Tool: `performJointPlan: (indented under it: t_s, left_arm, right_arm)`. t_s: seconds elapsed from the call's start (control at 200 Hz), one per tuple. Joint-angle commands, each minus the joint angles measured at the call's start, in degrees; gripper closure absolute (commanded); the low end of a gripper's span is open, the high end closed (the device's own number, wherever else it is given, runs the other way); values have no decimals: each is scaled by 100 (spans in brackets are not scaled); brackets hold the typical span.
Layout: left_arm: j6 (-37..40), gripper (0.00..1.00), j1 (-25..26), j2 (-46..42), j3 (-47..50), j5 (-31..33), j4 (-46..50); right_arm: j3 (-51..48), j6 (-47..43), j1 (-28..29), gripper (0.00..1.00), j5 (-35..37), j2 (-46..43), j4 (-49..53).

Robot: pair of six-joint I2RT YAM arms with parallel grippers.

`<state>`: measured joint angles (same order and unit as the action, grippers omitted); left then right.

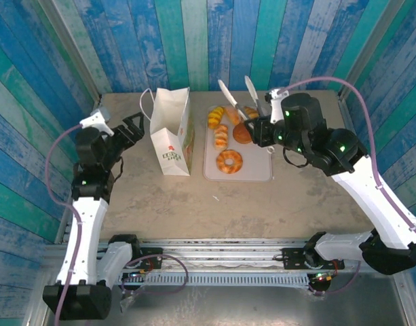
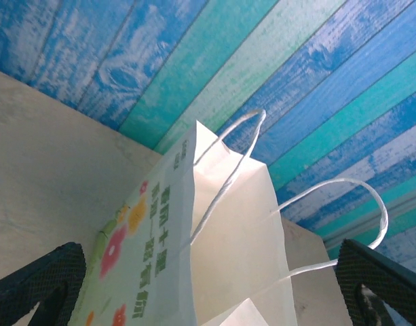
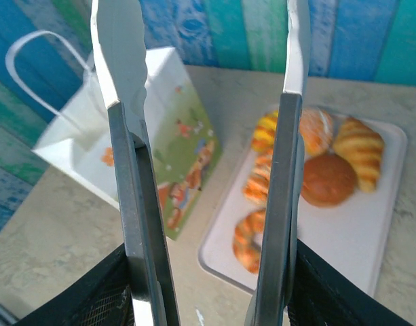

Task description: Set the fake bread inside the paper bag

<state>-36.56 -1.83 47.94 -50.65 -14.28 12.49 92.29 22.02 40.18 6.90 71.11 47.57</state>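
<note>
Your left gripper (image 1: 131, 129) sits just beside the standing bag (image 1: 172, 132), fingers wide apart, maybe to steady it. Your right gripper (image 1: 260, 130) is clamped on the tongs (image 1: 229, 98), their arms apart, to pick bread (image 1: 229, 161) off the tray (image 1: 258, 168).

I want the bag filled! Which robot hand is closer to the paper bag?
Left. The left gripper sits open right beside the paper bag's left side. The right gripper, shut on the tongs, is over the tray, on the bag's other side.
</note>
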Motion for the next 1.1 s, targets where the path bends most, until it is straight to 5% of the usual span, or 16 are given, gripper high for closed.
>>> performJointPlan:
  t_s: [0.0,0.306,0.556,1.092]
  left_arm:
    - [192,3,-20,-346,123,536,220]
    - [801,6,-20,-935,44,860,450]
    - [1212,6,-17,-1096,60,293,349]
    - [1643,6,-15,-1213,175,254,136]
  right_arm:
    - [-411,219,-294,44,-329,-179,-6]
    - [-1055,336,-479,43,-618,620,66]
    - [-833,281,-538,41,-908,1726,73]
    - [-77,329,-539,41,-1270,3246,231]
